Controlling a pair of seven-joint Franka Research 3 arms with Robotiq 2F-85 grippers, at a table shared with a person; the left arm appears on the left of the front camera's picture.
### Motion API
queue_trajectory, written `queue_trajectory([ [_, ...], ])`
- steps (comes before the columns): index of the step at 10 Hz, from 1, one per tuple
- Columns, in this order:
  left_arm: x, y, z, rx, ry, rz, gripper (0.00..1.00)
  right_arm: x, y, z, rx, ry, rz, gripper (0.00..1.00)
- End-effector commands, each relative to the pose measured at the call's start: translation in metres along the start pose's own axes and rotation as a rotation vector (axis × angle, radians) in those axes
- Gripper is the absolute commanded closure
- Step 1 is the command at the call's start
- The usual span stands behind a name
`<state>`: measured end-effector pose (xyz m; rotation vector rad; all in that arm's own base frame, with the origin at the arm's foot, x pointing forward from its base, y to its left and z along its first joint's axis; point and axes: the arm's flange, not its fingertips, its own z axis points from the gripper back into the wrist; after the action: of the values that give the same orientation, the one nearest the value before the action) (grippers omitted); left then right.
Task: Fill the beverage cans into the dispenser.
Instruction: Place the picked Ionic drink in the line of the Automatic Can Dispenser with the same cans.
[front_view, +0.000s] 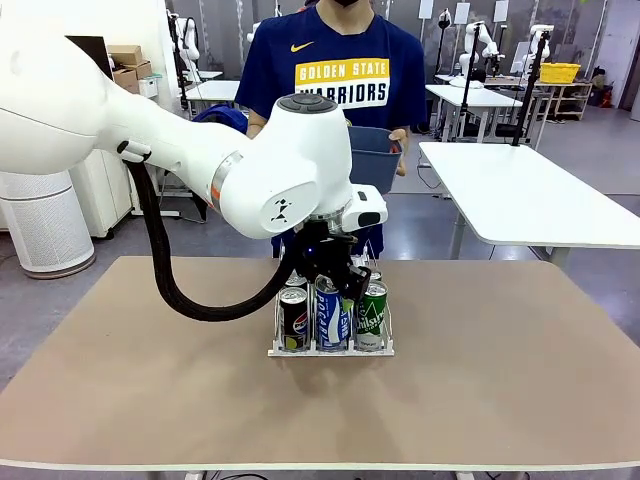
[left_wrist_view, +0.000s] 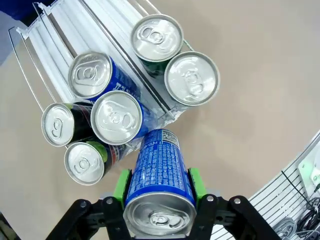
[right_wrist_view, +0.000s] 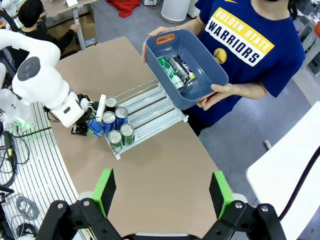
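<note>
My left gripper (left_wrist_view: 159, 186) is shut on a blue beverage can (left_wrist_view: 159, 167) with white lettering, green pads on both its sides. In the front view this can (front_view: 330, 318) hangs at the near end of the dispenser (front_view: 382, 348), under the left gripper (front_view: 338, 280). The clear dispenser (left_wrist_view: 60, 30) holds several cans: green ones (left_wrist_view: 192, 77), blue ones (left_wrist_view: 117, 117) and black ones (left_wrist_view: 57, 125). Far above the table, my right gripper (right_wrist_view: 162, 192) stands open with nothing in it, looking down on the dispenser (right_wrist_view: 150, 112).
A person at the far side holds a blue-grey tub (right_wrist_view: 200, 82) with more cans (right_wrist_view: 175, 70) in it, just beyond the dispenser's far end. The left arm (front_view: 290, 160) reaches across the table's middle. Bare tabletop lies on both sides of the dispenser.
</note>
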<state>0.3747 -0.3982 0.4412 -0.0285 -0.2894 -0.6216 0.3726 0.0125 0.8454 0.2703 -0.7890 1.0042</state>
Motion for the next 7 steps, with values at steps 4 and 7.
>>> queue_trajectory([
  [4, 0.029, 0.029, -0.017, 0.038, -0.085, 0.066, 0.42, 0.0, 0.0, 0.001, 0.0, -0.004, -0.001, 0.0],
  [7, 0.039, 0.033, -0.03, 0.037, -0.061, 0.069, 0.42, 0.0, 0.0, 0.001, 0.0, -0.004, -0.001, 0.0],
])
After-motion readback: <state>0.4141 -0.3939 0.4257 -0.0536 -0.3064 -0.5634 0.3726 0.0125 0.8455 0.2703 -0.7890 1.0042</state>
